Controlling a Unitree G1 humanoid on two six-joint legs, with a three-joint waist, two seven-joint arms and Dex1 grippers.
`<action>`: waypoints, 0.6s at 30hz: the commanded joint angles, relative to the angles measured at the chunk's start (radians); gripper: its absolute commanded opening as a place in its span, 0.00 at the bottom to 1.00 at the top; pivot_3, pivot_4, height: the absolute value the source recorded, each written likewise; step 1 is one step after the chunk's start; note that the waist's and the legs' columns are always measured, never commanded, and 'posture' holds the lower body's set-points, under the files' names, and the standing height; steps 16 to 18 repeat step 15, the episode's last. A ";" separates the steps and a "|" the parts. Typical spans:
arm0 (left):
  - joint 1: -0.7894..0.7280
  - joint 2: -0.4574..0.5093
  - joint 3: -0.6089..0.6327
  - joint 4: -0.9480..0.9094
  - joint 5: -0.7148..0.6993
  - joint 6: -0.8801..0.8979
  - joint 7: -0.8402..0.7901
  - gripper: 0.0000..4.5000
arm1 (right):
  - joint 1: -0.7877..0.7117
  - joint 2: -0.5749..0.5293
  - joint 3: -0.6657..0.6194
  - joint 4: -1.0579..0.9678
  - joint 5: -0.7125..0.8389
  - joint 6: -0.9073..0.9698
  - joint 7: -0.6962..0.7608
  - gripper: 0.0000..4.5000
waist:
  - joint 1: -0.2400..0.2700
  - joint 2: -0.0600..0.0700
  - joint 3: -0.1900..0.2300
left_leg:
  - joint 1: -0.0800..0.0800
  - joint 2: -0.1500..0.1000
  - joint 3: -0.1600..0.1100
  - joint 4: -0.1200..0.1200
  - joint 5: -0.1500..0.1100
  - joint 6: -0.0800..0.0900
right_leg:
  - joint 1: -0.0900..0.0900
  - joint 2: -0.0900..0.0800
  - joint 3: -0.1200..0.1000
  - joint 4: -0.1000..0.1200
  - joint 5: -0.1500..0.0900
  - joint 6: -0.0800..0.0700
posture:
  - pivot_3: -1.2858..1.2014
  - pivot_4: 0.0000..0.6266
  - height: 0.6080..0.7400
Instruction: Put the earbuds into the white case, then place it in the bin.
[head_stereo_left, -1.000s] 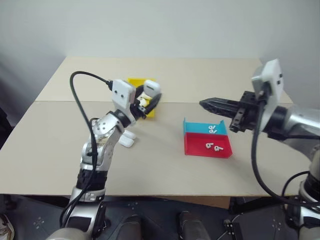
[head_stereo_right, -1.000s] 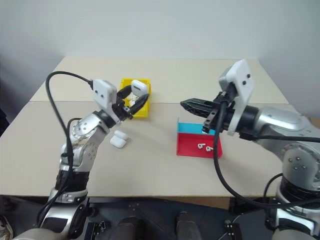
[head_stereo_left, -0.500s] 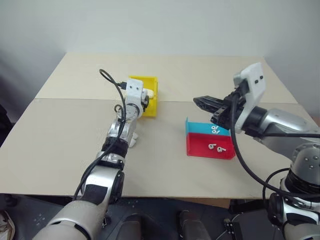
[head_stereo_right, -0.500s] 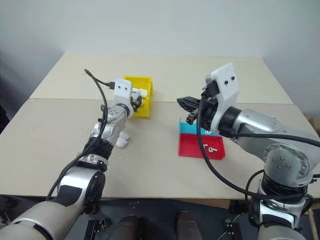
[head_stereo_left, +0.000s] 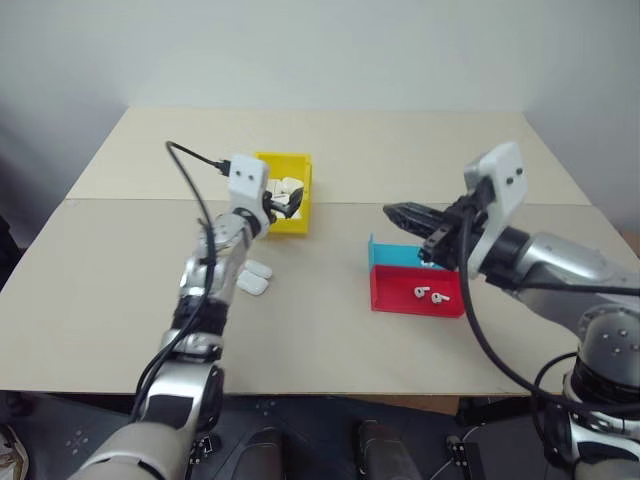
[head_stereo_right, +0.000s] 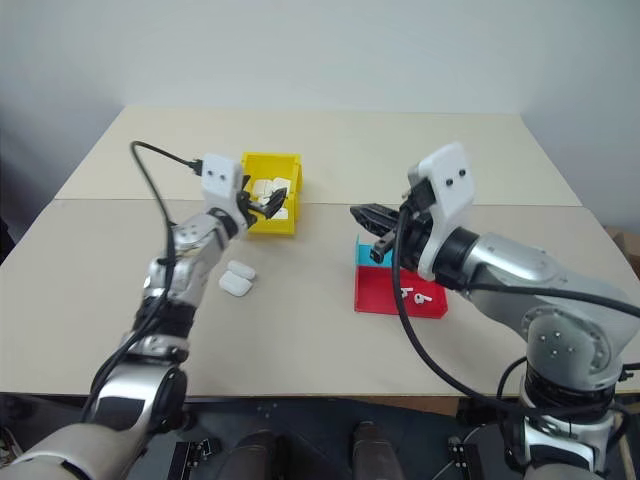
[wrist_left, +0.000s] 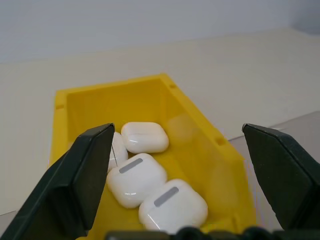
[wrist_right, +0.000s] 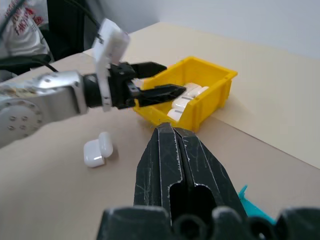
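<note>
Cases (head_stereo_left: 254, 277) beside yellow bin (head_stereo_left: 298, 222)

Closed white cases (wrist_left: 173, 206) inside yellow bin (wrist_left: 210, 145); earbuds (head_stereo_left: 430, 295) in trays.

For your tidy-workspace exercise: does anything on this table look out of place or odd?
Yes: two white cases lie loose on the table beside the yellow bin, while others sit inside the bin. Earbuds lie uncased in the red tray.
</note>
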 joint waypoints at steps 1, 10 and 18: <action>0.127 0.116 0.003 -0.314 -0.114 0.056 -0.197 0.99 | 0.097 -0.021 0.076 -0.031 -0.168 -0.238 0.126 0.00 | 0.000 0.000 0.000 | 0.000 0.000 0.000 0.000 0.000 0.000 | 0.000 0.000 0.000 0.000 0.000 0.000 | 0.52 0.24 1.00; 0.544 0.367 0.186 -0.777 -0.432 0.187 -0.447 0.99 | 0.232 -0.096 0.107 0.075 -0.257 -0.489 0.466 0.00 | 0.003 0.000 0.000 | 0.011 0.001 0.002 0.003 0.000 0.000 | 0.007 0.000 0.002 -0.001 -0.001 0.000 | 0.52 0.24 1.00; 0.652 0.443 0.286 -0.884 -0.563 0.230 -0.470 0.99 | 0.219 -0.154 0.080 0.142 -0.241 -0.538 0.620 0.00 | 0.004 0.000 0.000 | 0.019 0.002 0.004 0.002 0.000 0.000 | 0.014 0.001 0.003 -0.002 -0.002 -0.001 | 0.52 0.24 1.00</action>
